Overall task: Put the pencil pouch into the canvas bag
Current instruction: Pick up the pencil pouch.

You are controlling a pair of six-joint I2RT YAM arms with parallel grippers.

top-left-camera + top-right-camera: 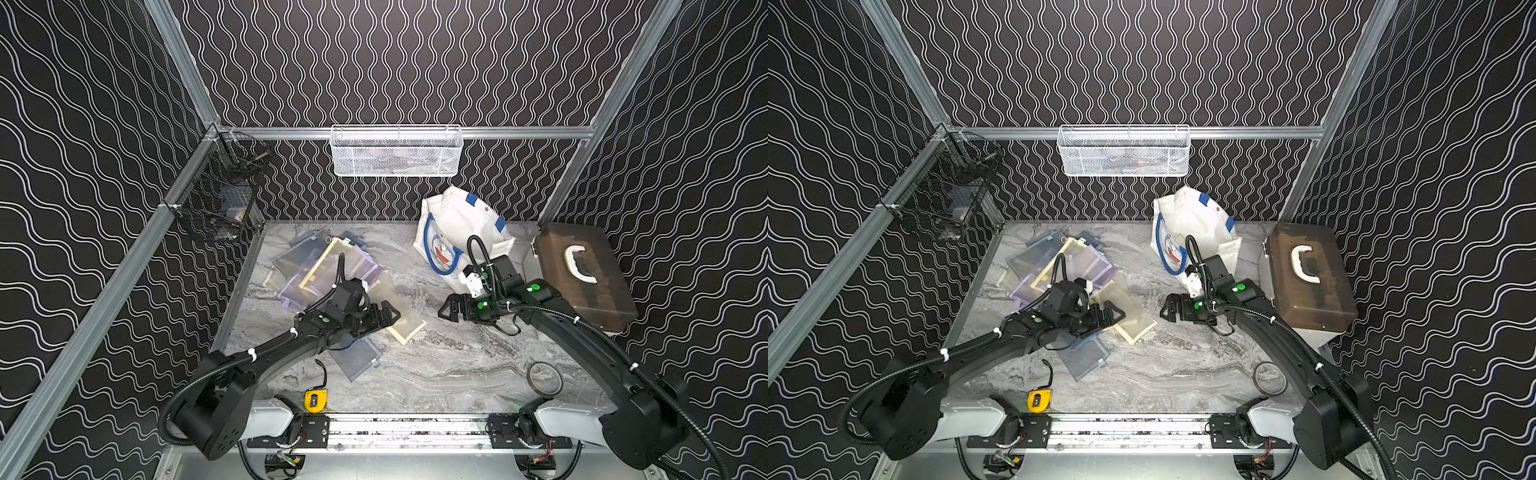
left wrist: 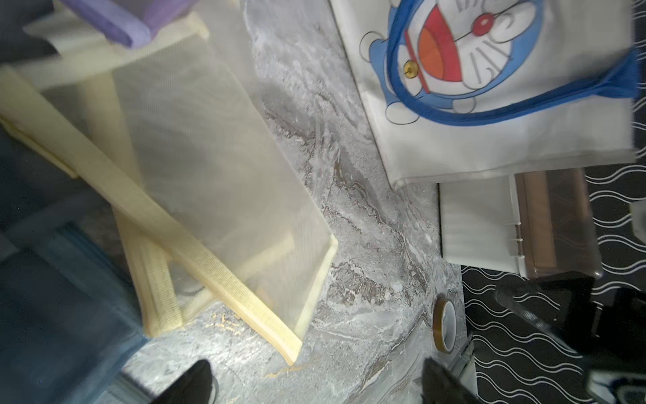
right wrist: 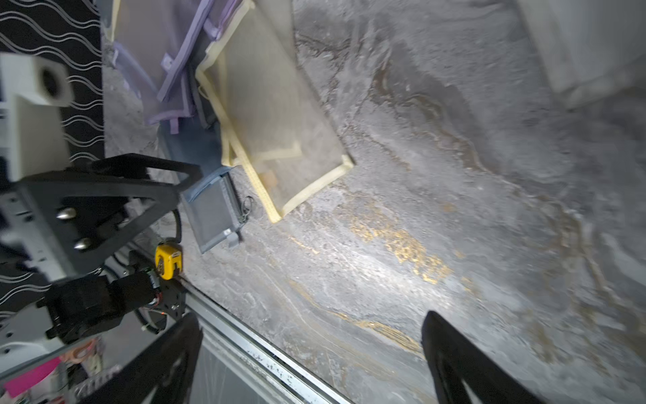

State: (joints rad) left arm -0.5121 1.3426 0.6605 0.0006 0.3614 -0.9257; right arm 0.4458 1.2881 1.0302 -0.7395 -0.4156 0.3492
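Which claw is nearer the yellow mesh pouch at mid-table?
Left. The left claw hangs at the edge of the yellow pouch; the right claw is across bare tabletop, by the canvas bag.

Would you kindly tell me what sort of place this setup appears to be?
Probably a robot test cell in a lab: an aluminium frame holds wavy-patterned walls, the left arm and right arm are mounted on a front rail, and mesh pouches and a canvas bag are props.

walls [image 1: 374,62]: black, white wavy lines | tabletop [image 1: 436,365]: grey marble | rails [image 1: 519,132]: aluminium
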